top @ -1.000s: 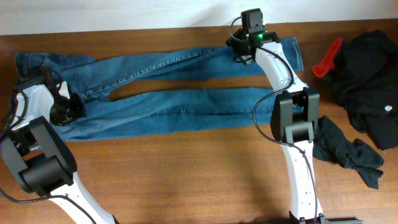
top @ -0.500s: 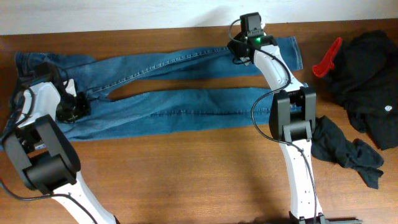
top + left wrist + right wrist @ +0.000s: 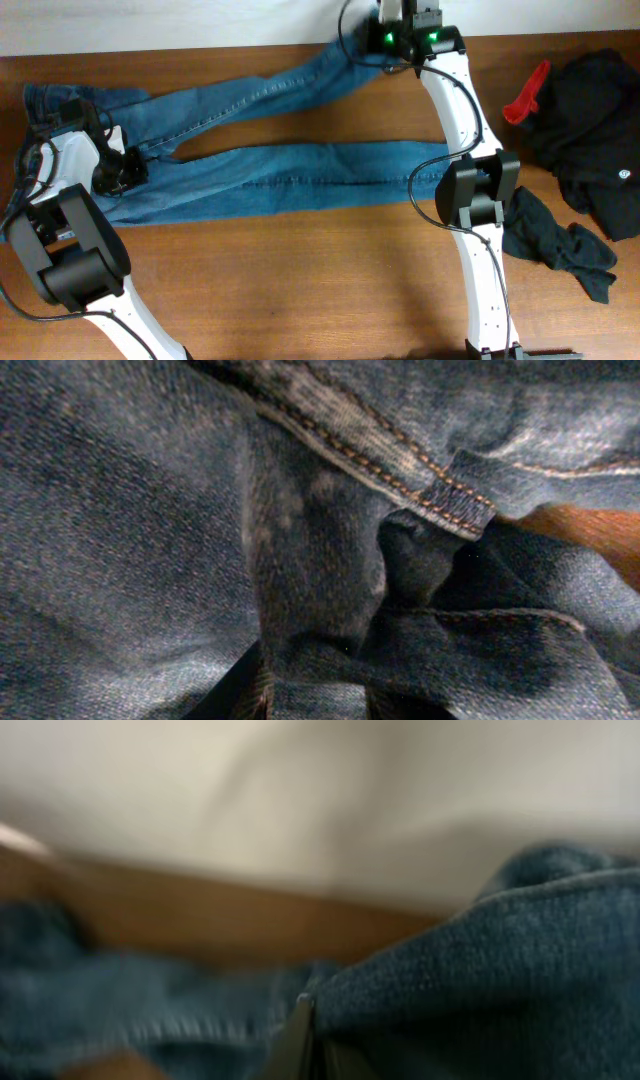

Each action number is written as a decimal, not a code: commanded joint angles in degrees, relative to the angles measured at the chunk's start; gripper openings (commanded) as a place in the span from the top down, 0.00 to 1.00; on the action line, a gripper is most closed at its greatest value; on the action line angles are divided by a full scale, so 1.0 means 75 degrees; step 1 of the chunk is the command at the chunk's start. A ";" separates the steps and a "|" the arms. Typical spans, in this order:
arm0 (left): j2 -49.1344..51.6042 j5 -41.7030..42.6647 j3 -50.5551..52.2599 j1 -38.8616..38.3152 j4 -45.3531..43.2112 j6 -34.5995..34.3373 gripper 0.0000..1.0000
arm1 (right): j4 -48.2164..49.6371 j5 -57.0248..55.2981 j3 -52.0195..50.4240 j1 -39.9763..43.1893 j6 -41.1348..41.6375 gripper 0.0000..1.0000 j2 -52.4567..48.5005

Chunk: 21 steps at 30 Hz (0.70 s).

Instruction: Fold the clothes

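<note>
The blue denim jeans [image 3: 300, 175] lie across the table with the waist at the left and the legs running right. My left gripper [image 3: 118, 170] sits on them near the crotch. In the left wrist view it [image 3: 320, 695] is part open on a bunched fold of the denim [image 3: 130, 510]. My right gripper [image 3: 385, 50] is at the back edge, shut on the hem end of the far leg and holding it up off the table. In the right wrist view that denim [image 3: 500, 960] fills the space beside the shut jaws [image 3: 315, 1040]. The near leg lies flat.
A red object [image 3: 527, 92] lies at the back right beside a heap of black clothes [image 3: 600, 130]. Another dark cloth [image 3: 555, 245] lies right of the right arm's base. A white wall [image 3: 300, 800] runs along the back edge of the table [image 3: 300, 290].
The right gripper has shut on the far leg's hem and lifted it back and to the left, so that leg now slants toward the wall. The left gripper has shifted slightly along the jeans.
</note>
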<state>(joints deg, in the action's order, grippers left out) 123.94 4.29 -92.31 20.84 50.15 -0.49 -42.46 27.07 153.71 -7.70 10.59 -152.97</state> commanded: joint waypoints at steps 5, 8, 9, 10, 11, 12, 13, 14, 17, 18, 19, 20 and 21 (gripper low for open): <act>-0.0259 0.0111 0.0055 -0.0032 0.0003 0.0009 0.70 | -0.3069 -0.3829 0.0041 0.1020 -0.1434 0.96 0.0032; -0.0259 0.0111 0.0055 -0.0032 0.0003 0.0009 0.69 | -0.3471 -0.3873 0.0035 0.1539 -0.1294 0.90 0.0032; -0.0259 0.0114 0.0055 -0.0032 0.0003 0.0009 0.69 | -0.3564 -0.3631 0.0035 0.1705 -0.1271 0.80 0.0032; -0.0259 0.0111 0.0055 -0.0032 0.0000 0.0009 0.69 | -0.3657 -0.3372 0.0035 0.1833 -0.1271 0.70 0.0032; -0.0259 0.0111 0.0055 -0.0032 0.0000 0.0009 0.70 | -0.3704 -0.3235 0.0035 0.1888 -0.1271 0.64 0.0032; -0.0259 0.0111 0.0055 -0.0032 -0.0003 0.0009 0.69 | -0.3777 -0.3008 0.0035 0.1990 -0.1271 0.58 0.0032; -0.0259 0.0111 0.0055 -0.0032 -0.0017 0.0009 0.69 | -0.3826 -0.2824 0.0035 0.2095 -0.1268 0.51 0.0032; -0.0259 0.0111 0.0055 -0.0032 -0.0020 0.0009 0.69 | -0.3829 -0.2646 0.0035 0.2174 -0.1268 0.49 0.0032; -0.0259 0.0111 0.0055 -0.0032 -0.0017 0.0009 0.69 | -0.3733 -0.1419 0.0035 0.2378 -0.1274 0.48 0.0032; -0.0259 0.0111 0.0055 -0.0032 -0.0017 0.0009 0.69 | -0.3663 -0.0959 0.0035 0.2398 -0.1285 0.48 0.0032; -0.0259 0.0114 0.0055 -0.0032 -0.0017 0.0009 0.69 | -0.3582 -0.0527 0.0035 0.2425 -0.1364 0.48 0.0032; -0.0259 0.0111 0.0055 -0.0032 -0.0015 0.0009 0.69 | -0.3389 -0.0070 0.0038 0.2425 -0.1384 0.48 0.0032; -0.0259 0.0114 0.0055 -0.0032 -0.0009 0.0009 0.69 | -0.3261 0.0082 0.0038 0.2425 -0.1378 0.48 0.0032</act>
<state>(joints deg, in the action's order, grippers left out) 123.94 5.58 -92.31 20.40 50.15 -0.49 -69.08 17.93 153.53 9.82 1.04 -152.99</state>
